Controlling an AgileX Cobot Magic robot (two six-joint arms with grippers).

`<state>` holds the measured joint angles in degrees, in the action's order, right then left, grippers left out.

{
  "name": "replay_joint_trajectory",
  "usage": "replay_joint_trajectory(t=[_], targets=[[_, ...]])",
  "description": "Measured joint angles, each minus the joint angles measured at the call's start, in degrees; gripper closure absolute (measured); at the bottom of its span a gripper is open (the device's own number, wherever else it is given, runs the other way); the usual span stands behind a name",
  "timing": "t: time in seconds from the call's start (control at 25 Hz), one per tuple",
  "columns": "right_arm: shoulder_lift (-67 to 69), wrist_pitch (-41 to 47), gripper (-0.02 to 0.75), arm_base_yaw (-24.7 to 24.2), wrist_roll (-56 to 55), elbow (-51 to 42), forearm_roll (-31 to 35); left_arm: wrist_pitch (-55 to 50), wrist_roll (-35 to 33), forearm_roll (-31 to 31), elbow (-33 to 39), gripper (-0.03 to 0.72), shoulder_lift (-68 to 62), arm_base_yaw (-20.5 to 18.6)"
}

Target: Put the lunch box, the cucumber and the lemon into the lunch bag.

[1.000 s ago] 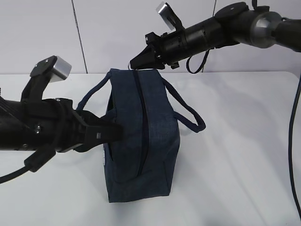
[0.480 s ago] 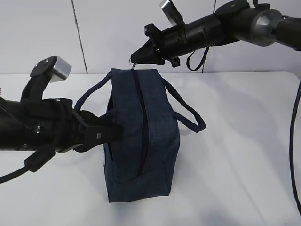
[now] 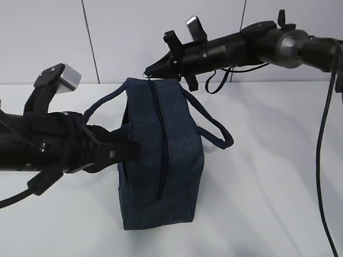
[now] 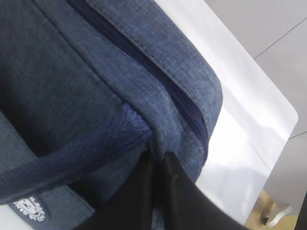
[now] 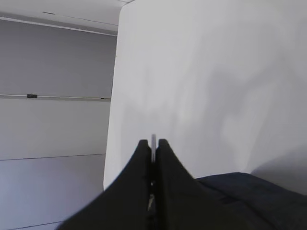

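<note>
The dark navy lunch bag (image 3: 161, 160) stands on the white table (image 3: 268, 203) with its zipper (image 3: 163, 144) closed along the top. My left gripper (image 3: 131, 148) is shut on a fold of fabric on the bag's left side; it also shows in the left wrist view (image 4: 157, 159), pinching the bag (image 4: 72, 72) beside the zipper. My right gripper (image 3: 149, 71) is shut on the metal ring pull (image 5: 153, 139) at the bag's far end, just above the bag (image 5: 249, 191). The lunch box, the cucumber and the lemon are out of view.
The bag's two strap handles hang out, one to the left (image 3: 102, 107) and one to the right (image 3: 217, 131). The right arm's cable (image 3: 321, 160) hangs down at the right edge. A grey wall stands behind the table's far edge (image 3: 278, 82).
My right arm has levelled out and turned at the wrist, its tip shifting slightly left over the bag's far end with the ring pull held. The left gripper and the bag have stayed put.
</note>
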<state>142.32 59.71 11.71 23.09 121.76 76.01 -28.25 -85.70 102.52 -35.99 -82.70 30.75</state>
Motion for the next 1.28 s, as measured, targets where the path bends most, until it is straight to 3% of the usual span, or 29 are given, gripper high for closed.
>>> replay_joint_trajectory(t=[0.56,1.12,1.28], targets=[[0.92,1.42,0.751,-0.61,4.34,0.2,0.86,1.42,0.0,0.0,0.0,0.687,0.0,0.0],[0.92,8.12,0.751,-2.21,8.56,0.24,-4.3,6.2,-0.1,0.23,0.0,0.687,0.0,0.0],[0.14,8.38,0.751,-2.21,9.21,0.43,-8.42,9.07,-0.1,0.23,0.0,0.685,0.0,0.0]])
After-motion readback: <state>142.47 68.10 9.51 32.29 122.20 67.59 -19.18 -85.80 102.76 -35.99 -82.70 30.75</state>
